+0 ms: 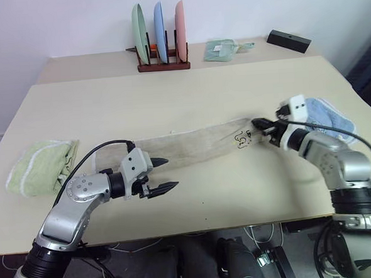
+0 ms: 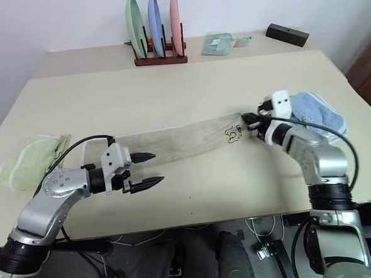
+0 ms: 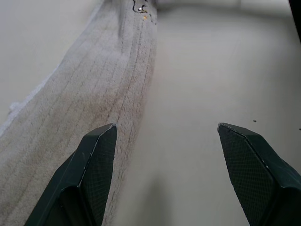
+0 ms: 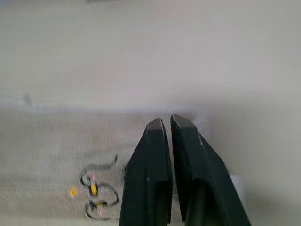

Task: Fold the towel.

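I'm looking down on a pale beige table [image 1: 189,94] against a white wall. At its far edge a wooden rack [image 1: 163,65] holds three plates upright: green, blue, pink. The towel [image 1: 192,148] lies as a long narrow strip across the table, its long axis running left to right, the logo [image 1: 241,139] at the right end. My right gripper [image 1: 258,124] sits at that end, fingers pressed together over the corner. My left gripper [image 1: 164,175] hovers spread wide at the near edge of the left end.
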